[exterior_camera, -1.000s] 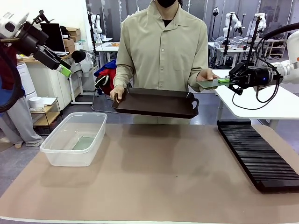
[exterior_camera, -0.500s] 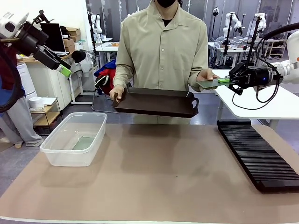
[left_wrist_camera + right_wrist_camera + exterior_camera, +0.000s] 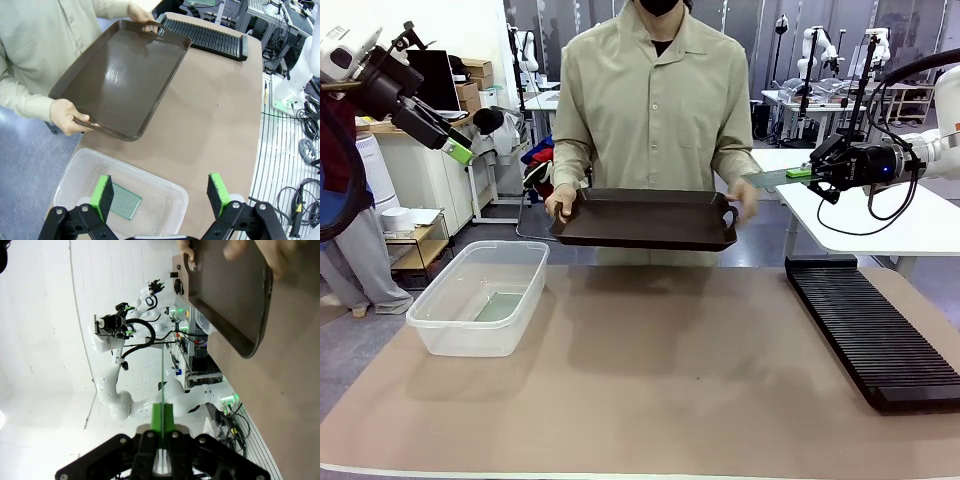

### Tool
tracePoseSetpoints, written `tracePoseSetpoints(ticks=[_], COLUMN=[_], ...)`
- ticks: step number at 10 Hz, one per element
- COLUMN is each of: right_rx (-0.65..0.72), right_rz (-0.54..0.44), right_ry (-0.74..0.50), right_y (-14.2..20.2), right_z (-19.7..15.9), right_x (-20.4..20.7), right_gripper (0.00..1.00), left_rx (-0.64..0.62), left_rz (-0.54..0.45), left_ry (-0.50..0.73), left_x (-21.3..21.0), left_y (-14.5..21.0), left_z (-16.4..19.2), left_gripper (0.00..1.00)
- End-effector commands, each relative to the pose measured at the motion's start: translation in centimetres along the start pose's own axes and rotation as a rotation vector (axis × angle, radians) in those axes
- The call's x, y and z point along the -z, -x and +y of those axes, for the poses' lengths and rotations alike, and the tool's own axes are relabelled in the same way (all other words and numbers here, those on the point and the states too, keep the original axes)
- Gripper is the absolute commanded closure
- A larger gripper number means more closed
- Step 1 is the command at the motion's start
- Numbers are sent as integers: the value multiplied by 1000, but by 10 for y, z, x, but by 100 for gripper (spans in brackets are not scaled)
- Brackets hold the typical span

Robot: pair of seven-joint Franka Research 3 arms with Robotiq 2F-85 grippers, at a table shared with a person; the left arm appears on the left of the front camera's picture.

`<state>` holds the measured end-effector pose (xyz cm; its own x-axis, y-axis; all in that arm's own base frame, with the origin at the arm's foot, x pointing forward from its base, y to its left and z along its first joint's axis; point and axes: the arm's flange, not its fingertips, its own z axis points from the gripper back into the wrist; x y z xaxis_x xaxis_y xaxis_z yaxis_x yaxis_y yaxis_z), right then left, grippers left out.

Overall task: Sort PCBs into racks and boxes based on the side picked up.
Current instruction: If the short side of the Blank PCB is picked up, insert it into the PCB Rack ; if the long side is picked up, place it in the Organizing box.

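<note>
**Hand-off complete: PCB held by the right end effector alone**

Person's hand [image 3: 745, 200] has dropped away from the PCB [image 3: 772, 178] and gone back to the handle of the brown tray [image 3: 645, 218], which has shifted a little toward 9 o'clock. At 2 o'clock in the front view, the right end effector [image 3: 812, 172] is clamped on one short edge of that PCB. It holds the board flat, well above the bench [image 3: 670, 390]. The left end effector [image 3: 160, 195], at 10 o'clock, has its fingers apart above the clear tub [image 3: 430, 322] at 8 o'clock, where a second PCB [image 3: 124, 205] lies. The slotted rack [image 3: 870, 330] sits at 4 o'clock. If this board belongs in the rack, it should probably be turned on edge and lined up with one slot before lowering. The thin edge grip could let it swing.
</note>
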<state>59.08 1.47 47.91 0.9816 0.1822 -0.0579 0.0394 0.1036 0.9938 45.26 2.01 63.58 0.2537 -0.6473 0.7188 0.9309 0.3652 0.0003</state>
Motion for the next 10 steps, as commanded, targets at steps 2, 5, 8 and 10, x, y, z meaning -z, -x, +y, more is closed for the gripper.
tracePoseSetpoints(ticks=[2, 5, 8, 10], right_rx=[-1, -1, -112, -296], right_rz=[2, 2, 26, 95], right_ry=[-2, -2, 5, 41], right_y=[0, 0, 11, 31], right_z=[0, 0, 10, 28], right_x=[1, 1, -4, -18], right_gripper=[100, 100, 98, 98], left_rx=[13, 13, 13, 13], left_rz=[1, 1, 1, 1], left_ry=[8, 8, 8, 8], left_x=[1, 1, 1, 1], left_y=[1, 1, 1, 1], left_z=[0, 0, 0, 0], left_gripper=[0, 0, 0, 0])
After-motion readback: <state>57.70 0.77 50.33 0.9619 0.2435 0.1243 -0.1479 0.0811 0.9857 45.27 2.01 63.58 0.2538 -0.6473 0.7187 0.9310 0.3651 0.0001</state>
